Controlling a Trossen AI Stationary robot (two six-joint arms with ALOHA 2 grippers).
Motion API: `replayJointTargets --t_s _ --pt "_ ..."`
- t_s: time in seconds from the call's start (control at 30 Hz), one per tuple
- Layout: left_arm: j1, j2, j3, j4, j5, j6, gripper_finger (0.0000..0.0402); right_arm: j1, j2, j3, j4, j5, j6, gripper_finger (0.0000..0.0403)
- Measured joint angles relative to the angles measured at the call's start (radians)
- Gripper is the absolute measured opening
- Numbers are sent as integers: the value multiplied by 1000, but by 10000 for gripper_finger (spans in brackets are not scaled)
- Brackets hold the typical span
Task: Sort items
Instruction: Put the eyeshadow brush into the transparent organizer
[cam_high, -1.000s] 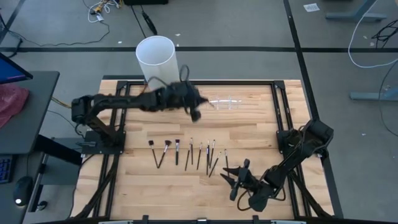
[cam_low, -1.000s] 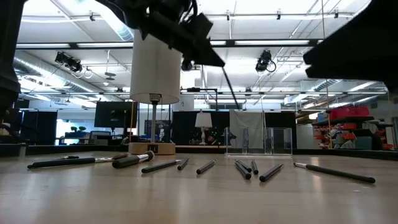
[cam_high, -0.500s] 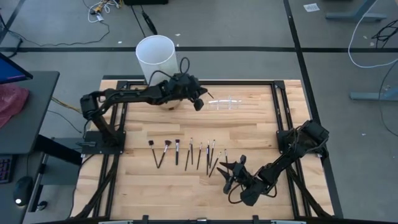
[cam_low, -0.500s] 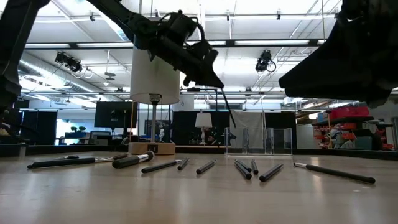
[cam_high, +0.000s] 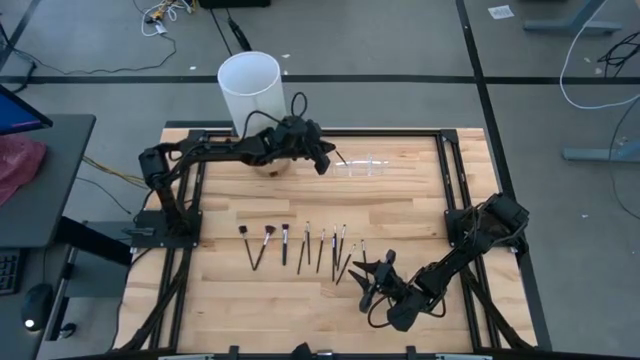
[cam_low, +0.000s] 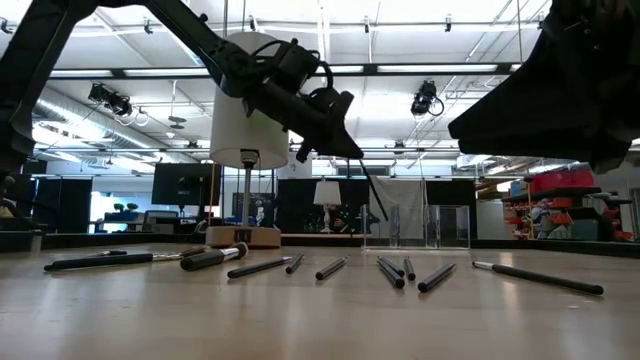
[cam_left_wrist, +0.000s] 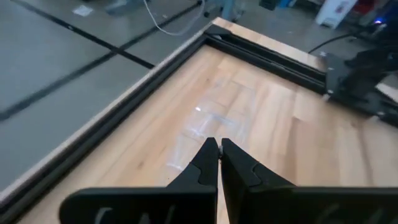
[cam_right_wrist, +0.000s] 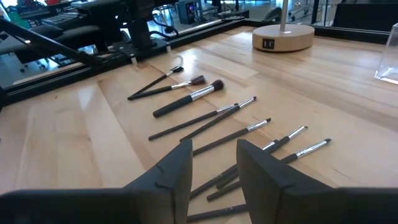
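Several thin brushes and sticks (cam_high: 305, 248) lie side by side on the wooden table, also seen in the right wrist view (cam_right_wrist: 211, 118). My left gripper (cam_high: 325, 160) is raised near the far edge, beside the small clear holder (cam_high: 360, 165), and is shut on one thin dark stick (cam_low: 372, 190). In the left wrist view the shut fingers (cam_left_wrist: 219, 149) point at the clear holder (cam_left_wrist: 205, 127). My right gripper (cam_high: 370, 282) stands open, low over the right end of the row; its fingers (cam_right_wrist: 180, 168) are apart, and nothing is pinched between them. My left gripper pinches the stick by its upper end (cam_low: 350, 155) between its shut fingertips. The stick slants down below the fingers, clear of the table. In the low view its lower end (cam_low: 385, 216) shows in front of the clear holder.
A tall white cylinder (cam_high: 250, 90) rises at the far left over a round wooden base (cam_low: 243, 237). A black frame (cam_high: 450, 170) borders the table. Bare wood lies between the brush row and the clear holder.
My left gripper has carried the stick toward the far edge and down, ending beside the clear holder; the stick has stayed hanging below the shut fingers. My right gripper has shifted a little toward the right end of the brush row.
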Motion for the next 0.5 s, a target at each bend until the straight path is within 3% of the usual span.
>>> replayJointTargets --t_s 0.5 --pt "10 107 73 -14 51 -19 7 -14 0 0 7 1 1 125"
